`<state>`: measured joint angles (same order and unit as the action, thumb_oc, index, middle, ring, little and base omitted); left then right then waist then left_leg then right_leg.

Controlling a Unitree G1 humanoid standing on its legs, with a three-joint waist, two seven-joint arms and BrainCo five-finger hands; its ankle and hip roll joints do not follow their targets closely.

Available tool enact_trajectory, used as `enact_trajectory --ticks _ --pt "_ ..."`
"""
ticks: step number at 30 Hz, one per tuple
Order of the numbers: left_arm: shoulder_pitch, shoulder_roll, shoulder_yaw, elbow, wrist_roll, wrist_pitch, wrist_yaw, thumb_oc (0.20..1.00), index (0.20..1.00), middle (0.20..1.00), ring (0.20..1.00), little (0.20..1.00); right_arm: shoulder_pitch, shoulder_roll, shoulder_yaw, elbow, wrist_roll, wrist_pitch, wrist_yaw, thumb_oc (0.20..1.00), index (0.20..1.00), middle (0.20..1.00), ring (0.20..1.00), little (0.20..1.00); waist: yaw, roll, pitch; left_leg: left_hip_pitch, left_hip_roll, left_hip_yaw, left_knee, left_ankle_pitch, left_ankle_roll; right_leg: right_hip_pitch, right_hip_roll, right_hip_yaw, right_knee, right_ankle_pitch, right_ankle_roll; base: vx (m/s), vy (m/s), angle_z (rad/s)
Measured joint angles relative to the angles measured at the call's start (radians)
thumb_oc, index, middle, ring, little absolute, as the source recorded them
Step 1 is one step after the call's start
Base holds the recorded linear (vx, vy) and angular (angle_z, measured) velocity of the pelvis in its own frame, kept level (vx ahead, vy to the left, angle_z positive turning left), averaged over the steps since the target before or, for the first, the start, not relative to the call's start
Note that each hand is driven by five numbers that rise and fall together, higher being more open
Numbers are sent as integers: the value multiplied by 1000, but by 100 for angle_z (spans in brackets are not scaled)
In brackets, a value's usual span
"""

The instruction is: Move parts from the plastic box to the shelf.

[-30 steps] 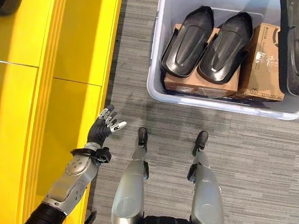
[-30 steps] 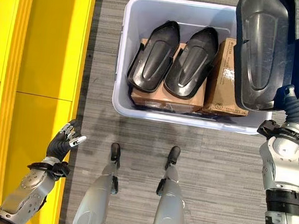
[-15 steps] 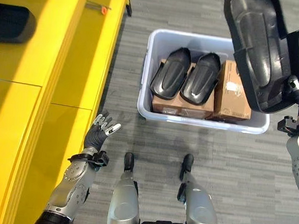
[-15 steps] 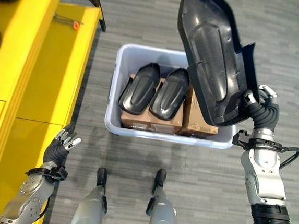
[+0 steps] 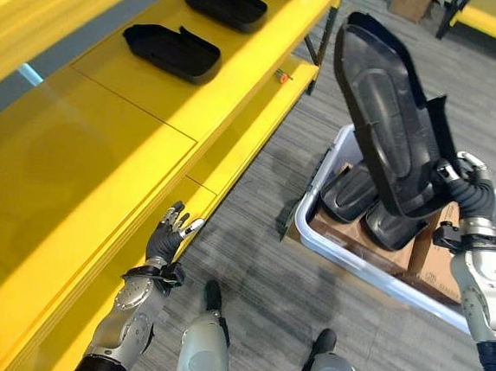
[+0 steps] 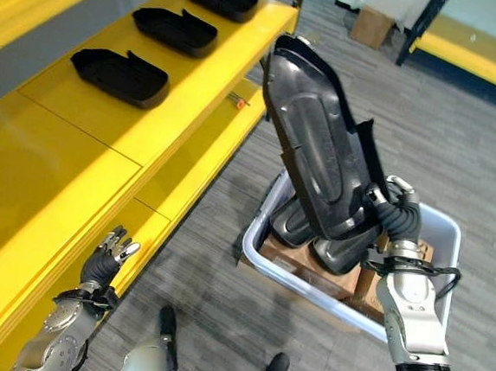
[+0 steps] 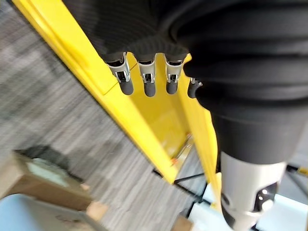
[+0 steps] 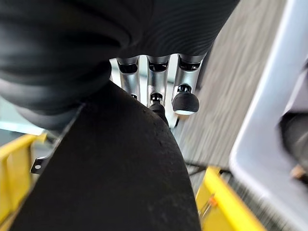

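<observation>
black moulded plastic, one long shell-shaped part (image 6: pixel 320 161): we hold it in our right hand (image 6: pixel 395 217), fingers curled round its lower end, the piece standing steeply tilted above the plastic box (image 6: pixel 439 233) with its hollow, ribbed face turned toward our head camera; in the right wrist view its dark grained surface (image 8: pixel 120 168) lies against the palm with the fingertips (image 8: pixel 185 102) showing past its edge. we judge the high carry serves to clear the box rim and bring the part up to shelf level. pale grey-blue plastic box, on top of a brown cardboard carton: it holds two more black parts (image 6: pixel 313 235) side by side, resting on brown cardboard cartons (image 5: pixel 437 263) that raise them within reach. yellow shelf (image 5: pixel 85 163), to our left: three like parts (image 6: pixel 119 74) lie flat, hollow side up, in a row along its far stretch, well apart from each other; the bare near stretch seems the natural place for the next one. left hand (image 5: pixel 170 235): empty, fingers loosely extended, beside the shelf's lower front edge, idle; we judge it is kept low and out of the carried part's way.
</observation>
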<state>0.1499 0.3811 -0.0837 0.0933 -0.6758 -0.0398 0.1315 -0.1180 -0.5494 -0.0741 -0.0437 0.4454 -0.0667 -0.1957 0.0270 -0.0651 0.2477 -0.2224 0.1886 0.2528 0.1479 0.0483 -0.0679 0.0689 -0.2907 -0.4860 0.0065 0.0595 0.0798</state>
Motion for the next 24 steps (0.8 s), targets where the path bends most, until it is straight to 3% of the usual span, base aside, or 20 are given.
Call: enact_trajectory --ticks 4,9,10,13,15,16,17,18,19,20,21,22,23,24 --pt "-10 -1 6 15 1 -2 7 1000 1000 1000 1000 1000 -44 53 37 0 0 3 -3 200 200 200 200 200 39 -48 -42 -9 -25 -20 15 -25 6 10 -24 -6 10 4 -1 61 143 24" --pt "-3 -3 6 20 2 -1 29 1000 1000 1000 1000 1000 -72 80 65 -2 0 6 -4 200 200 200 200 200 51 -61 -42 -43 -76 -43 40 -58 42 6 -67 -4 22 77 -16 65 177 26" --pt "-1 -1 5 35 2 1 30 1000 1000 1000 1000 1000 -74 87 90 -3 -1 8 -4 200 200 200 200 200 62 -62 -44 -34 -102 -43 36 -71 62 1 -102 2 49 115 -19 58 118 17" --pt "0 1 6 40 4 3 27 1000 1000 1000 1000 1000 -72 104 90 -8 2 8 -5 200 200 200 200 200 68 -61 -40 -38 -140 -46 30 -77 95 -25 -143 9 91 183 -9 140 247 21" --pt "6 -2 -27 31 33 13 18 1000 1000 1000 1000 1000 -70 109 88 -11 2 9 -6 200 200 200 200 200 40 -35 -27 -16 -189 -84 29 -83 149 -42 -185 78 201 264 -9 179 338 60" --pt "12 -10 -54 31 34 17 11 1000 1000 1000 1000 1000 -73 109 89 -20 2 8 -5 200 200 200 200 200 31 -13 -15 11 -197 -101 13 -84 167 -79 -196 145 278 327 -1 94 115 44" --pt "18 -25 -70 31 39 18 4 1000 1000 1000 1000 1000 -72 111 93 -29 2 4 -3 200 200 200 200 200 30 6 -2 45 -193 -116 -23 -83 171 -134 -179 233 367 270 49 180 116 20" --pt "21 -32 -80 31 39 18 3 1000 1000 1000 1000 1000 -71 111 98 -32 2 1 -1 200 200 200 200 200 31 17 4 66 -192 -123 -44 -75 181 -161 -141 288 402 193 64 179 65 26" --pt "24 -42 -99 29 39 19 -3 1000 1000 1000 1000 1000 -71 108 105 -48 2 -2 7 200 200 200 200 200 23 30 8 85 -195 -151 -77 -49 190 -213 -67 345 419 51 73 179 67 48" --pt "24 -49 -108 26 40 20 -3 1000 1000 1000 1000 1000 -69 114 106 -55 2 -9 14 200 200 200 200 200 10 39 13 97 -197 -170 -95 -42 193 -224 -12 356 370 -1 70 160 -11 57" --pt "24 -53 -113 26 40 23 -4 1000 1000 1000 1000 1000 -69 113 108 -56 2 -10 18 200 200 200 200 200 11 42 15 108 -200 -177 -107 -37 194 -237 7 347 347 -11 56 147 -26 53" --pt "15 -65 -122 34 41 27 -2 1000 1000 1000 1000 1000 -69 106 107 -58 3 -13 25 200 200 200 200 200 0 58 27 121 -205 -210 -103 -31 188 -258 61 369 320 -43 50 186 -36 59" --pt "-3 -77 -127 48 41 28 -3 1000 1000 1000 1000 1000 -69 94 106 -60 3 -17 31 200 200 200 200 200 -16 88 44 128 -191 -248 -104 -37 168 -277 140 429 293 -78 36 112 -36 116" --pt "-14 -76 -130 60 41 34 -3 1000 1000 1000 1000 1000 -64 95 108 -61 4 -17 34 200 200 200 200 200 -56 103 52 137 -189 -307 -127 -26 149 -276 232 556 183 -93 41 72 -25 143"
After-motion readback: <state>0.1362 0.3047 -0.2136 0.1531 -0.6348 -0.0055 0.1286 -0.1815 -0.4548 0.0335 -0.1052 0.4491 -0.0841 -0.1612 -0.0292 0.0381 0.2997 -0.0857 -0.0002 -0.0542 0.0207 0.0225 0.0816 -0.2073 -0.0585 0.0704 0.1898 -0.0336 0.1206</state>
